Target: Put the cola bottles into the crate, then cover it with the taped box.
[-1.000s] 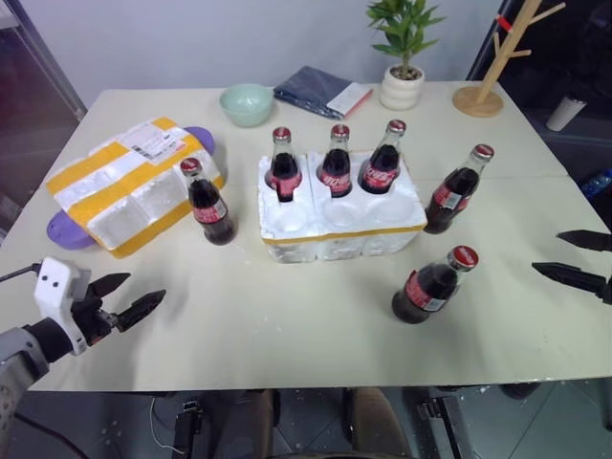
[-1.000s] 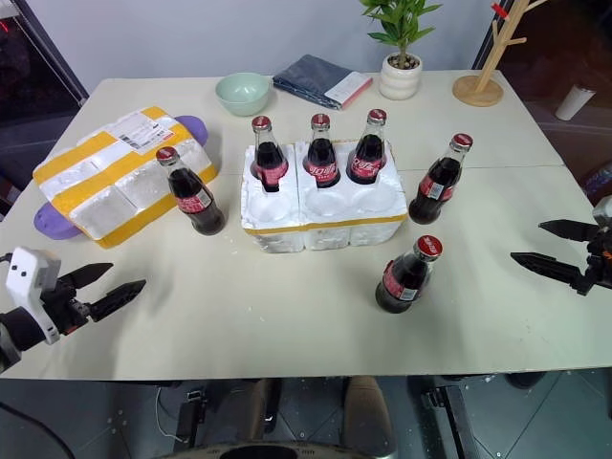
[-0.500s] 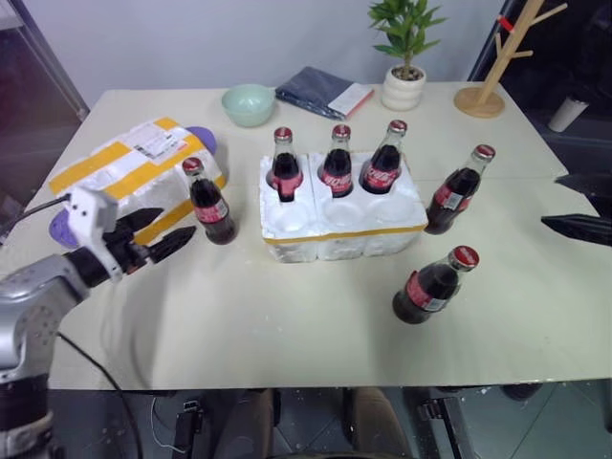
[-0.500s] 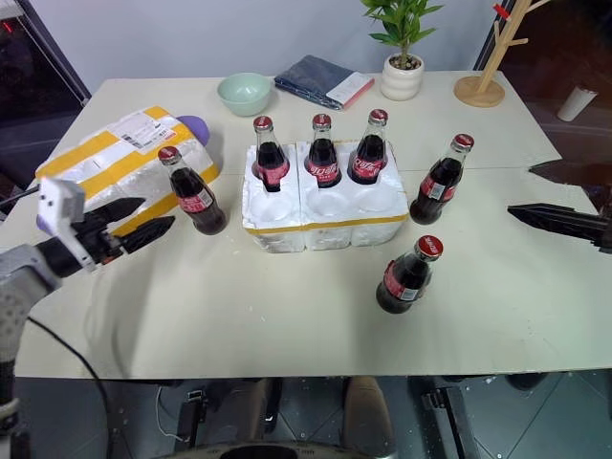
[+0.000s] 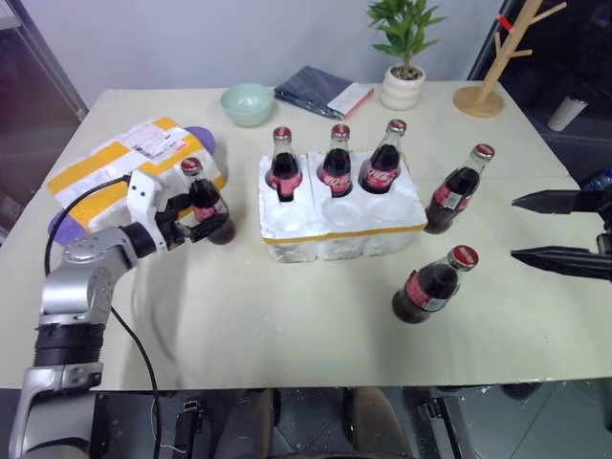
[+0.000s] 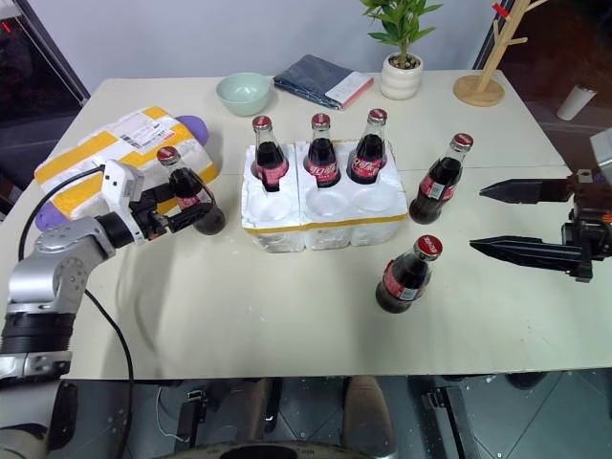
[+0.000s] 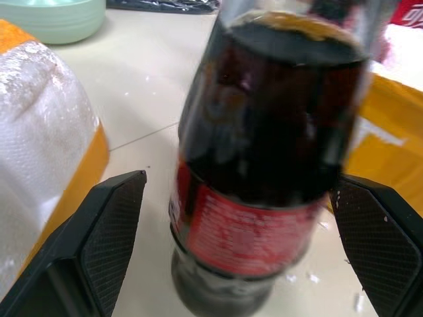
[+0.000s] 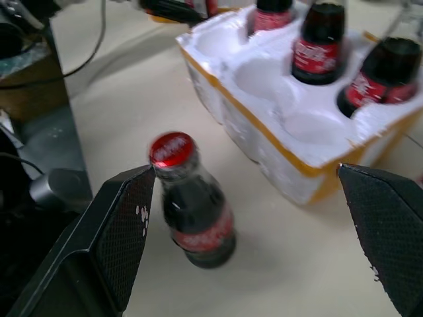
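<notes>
The crate stands mid-table with three cola bottles upright in its back wells; its front wells hold nothing. Three more bottles stand loose: one left of the crate, one at its right, one in front. My left gripper is open with its fingers on either side of the left bottle, apart from the glass. To the right of the two right-hand bottles, my right gripper hovers open and holds nothing. The taped box lies at the left.
The taped box rests on a purple tray. Along the back stand a green bowl, a folded dark cloth, a potted plant and a wooden stand. A black cable trails from my left arm.
My left gripper has swung forward and right from the table's near edge until its fingers straddle the left bottle. The right gripper has come leftward and up, further into view.
</notes>
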Controlling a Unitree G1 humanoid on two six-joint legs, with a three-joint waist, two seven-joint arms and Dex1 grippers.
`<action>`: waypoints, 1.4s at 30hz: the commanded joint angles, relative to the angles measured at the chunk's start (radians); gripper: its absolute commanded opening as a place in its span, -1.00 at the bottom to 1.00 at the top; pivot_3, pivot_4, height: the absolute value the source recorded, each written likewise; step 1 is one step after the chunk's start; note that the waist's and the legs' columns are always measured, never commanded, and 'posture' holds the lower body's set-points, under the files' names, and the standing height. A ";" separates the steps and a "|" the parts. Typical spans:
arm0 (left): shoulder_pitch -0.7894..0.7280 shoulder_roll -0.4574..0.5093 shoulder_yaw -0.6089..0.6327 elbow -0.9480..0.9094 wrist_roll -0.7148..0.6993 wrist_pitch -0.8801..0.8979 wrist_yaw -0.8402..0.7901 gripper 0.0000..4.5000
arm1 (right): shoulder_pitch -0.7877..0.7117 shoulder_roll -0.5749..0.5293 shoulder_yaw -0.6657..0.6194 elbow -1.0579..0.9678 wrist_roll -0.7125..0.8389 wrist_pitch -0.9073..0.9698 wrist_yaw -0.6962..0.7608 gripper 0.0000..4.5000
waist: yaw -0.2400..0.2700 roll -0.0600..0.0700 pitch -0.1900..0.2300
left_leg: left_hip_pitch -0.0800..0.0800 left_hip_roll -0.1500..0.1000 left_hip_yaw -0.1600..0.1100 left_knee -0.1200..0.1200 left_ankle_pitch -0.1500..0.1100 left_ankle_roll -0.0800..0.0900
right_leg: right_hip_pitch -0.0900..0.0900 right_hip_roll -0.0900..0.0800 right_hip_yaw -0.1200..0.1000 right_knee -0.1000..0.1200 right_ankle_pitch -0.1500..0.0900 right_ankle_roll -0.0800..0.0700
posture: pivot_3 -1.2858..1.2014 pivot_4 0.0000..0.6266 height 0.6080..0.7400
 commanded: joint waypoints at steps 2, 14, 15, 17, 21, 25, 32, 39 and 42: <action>-0.044 -0.017 -0.003 0.029 0.028 -0.045 -0.001 0.99 | -0.061 -0.002 0.000 -0.022 0.045 0.013 -0.050 1.00 | 0.000 0.000 0.000 | 0.000 0.000 0.000 0.001 0.000 0.000 | 0.000 0.000 0.000 0.000 0.000 0.000 | 0.03 -0.52 0.98; -0.084 0.062 0.063 -0.035 -0.079 0.091 -0.097 0.24 | -0.130 0.013 0.044 -0.015 0.079 0.032 -0.132 1.00 | -0.005 -0.001 0.001 | -0.001 0.000 0.000 0.001 0.000 0.000 | -0.001 0.000 0.000 0.001 0.000 0.000 | 0.03 -0.52 0.98; -0.097 0.083 0.076 -0.041 -0.105 0.125 -0.113 0.24 | -0.132 0.015 0.046 -0.015 0.080 0.032 -0.139 1.00 | -0.005 -0.001 0.001 | -0.001 0.000 0.000 0.001 0.000 0.000 | -0.002 0.000 0.000 0.001 0.000 0.000 | 0.03 -0.52 0.98; -0.160 0.147 0.117 -0.045 -0.196 0.249 -0.162 0.24 | -0.135 0.022 0.047 -0.016 0.082 0.032 -0.151 1.00 | -0.004 -0.004 0.003 | -0.002 0.000 0.000 0.001 0.000 0.000 | -0.003 0.000 0.000 0.002 0.000 0.000 | 0.03 -0.52 0.98; -0.314 0.229 0.126 -0.037 -0.335 0.458 -0.254 0.24 | -0.119 0.035 0.044 -0.021 0.073 0.022 -0.161 1.00 | 0.001 -0.008 0.006 | -0.004 0.001 -0.002 0.003 0.000 0.000 | -0.003 0.002 0.000 0.003 0.000 0.000 | 0.03 -0.52 0.98; -0.490 0.177 0.070 0.012 -0.364 0.526 -0.272 0.24 | -0.107 0.050 0.034 -0.020 0.062 0.016 -0.181 1.00 | 0.007 -0.008 0.006 | -0.004 0.000 -0.002 0.004 0.000 0.000 | -0.001 0.002 0.000 0.002 0.001 0.002 | 0.03 -0.52 0.98; -0.515 0.056 -0.114 0.018 -0.224 0.379 -0.348 0.24 | -0.050 0.078 -0.010 -0.049 0.064 0.025 -0.217 1.00 | -0.010 -0.007 0.006 | -0.003 0.000 -0.002 0.003 0.000 0.000 | -0.002 0.002 0.000 0.003 0.001 0.002 | 0.03 -0.52 0.98; -0.429 -0.030 -0.251 0.046 -0.053 0.150 -0.387 0.24 | 0.009 0.114 -0.062 -0.082 0.080 0.045 -0.262 1.00 | -0.002 -0.007 0.006 | -0.003 0.001 -0.001 0.004 0.000 0.000 | -0.003 0.002 0.001 0.005 0.001 0.002 | 0.03 -0.52 0.98; -0.392 -0.064 -0.283 0.056 0.018 0.049 -0.367 0.24 | 0.021 0.127 -0.067 -0.090 0.088 0.047 -0.280 1.00 | -0.001 -0.007 0.006 | -0.003 0.001 -0.001 0.004 0.000 0.000 | -0.002 0.002 0.001 0.003 0.002 0.002 | 0.03 -0.52 0.98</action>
